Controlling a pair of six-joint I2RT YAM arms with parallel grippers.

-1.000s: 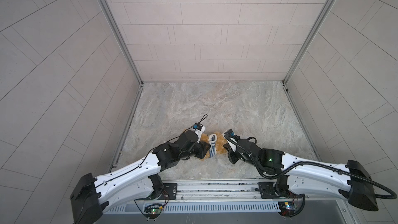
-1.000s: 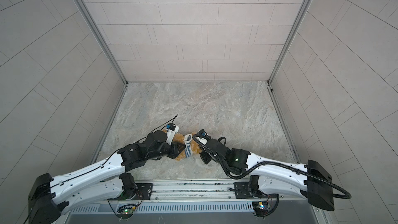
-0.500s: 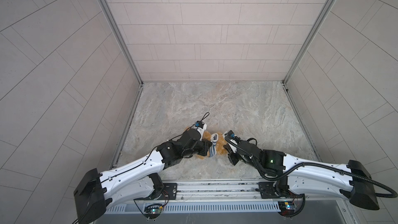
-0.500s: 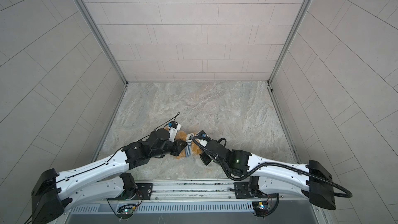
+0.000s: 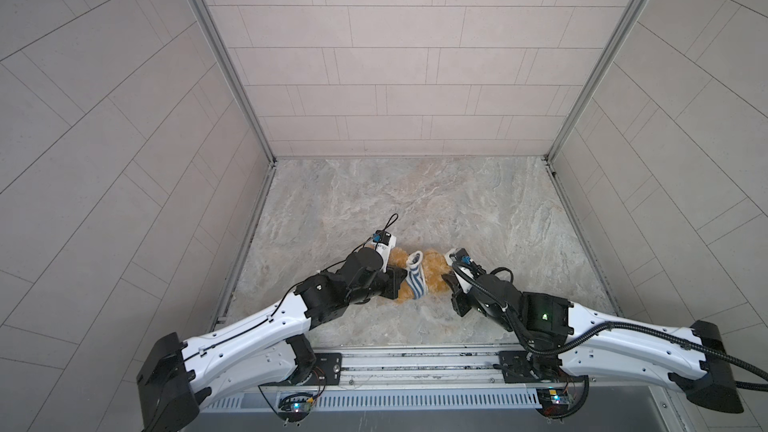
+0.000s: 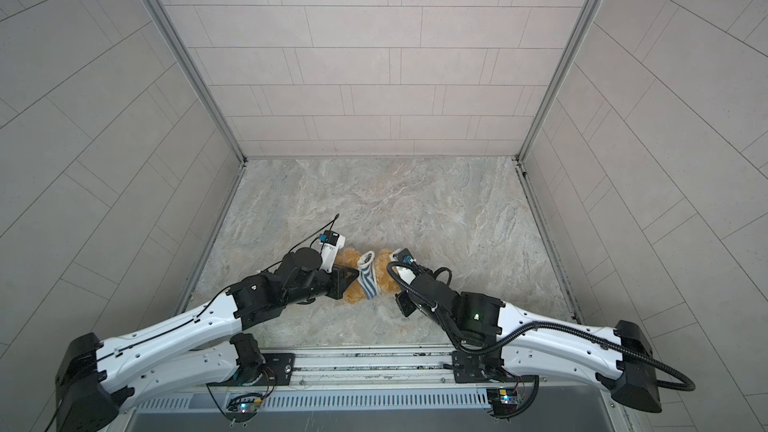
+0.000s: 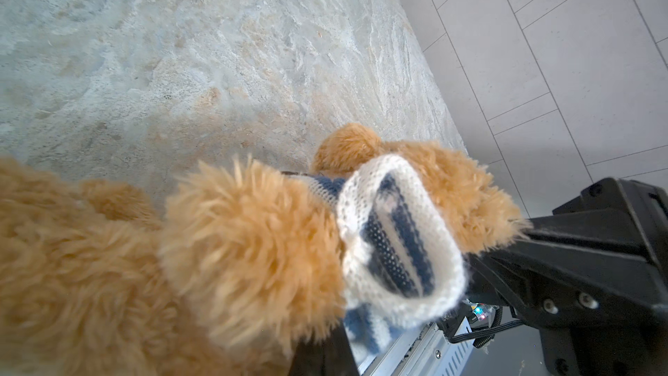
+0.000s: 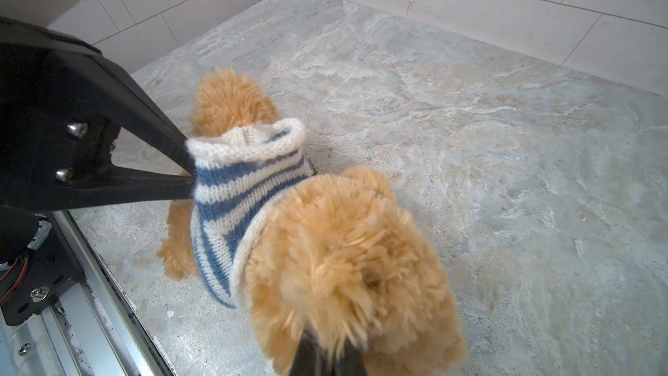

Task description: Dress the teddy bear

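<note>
Largest first: the stone table [image 5: 415, 201], with 2 arms reaching in from its 6 o'clock edge. Near that edge, in the middle, between the 2 grippers: the teddy bear [image 5: 435, 273], long axis running 9-to-3 in both top views, 2 stubby limbs sticking out at the 9 end. Head end hard to tell. Wrapped around its middle: the striped shirt [image 5: 415, 283], white ribbed opening toward 12. Pinched closed on the shirt's edge from 9: the left gripper [image 8: 189, 179]. Clamped closed in the bear's fur from 3: the right gripper [image 8: 327, 356].
</note>
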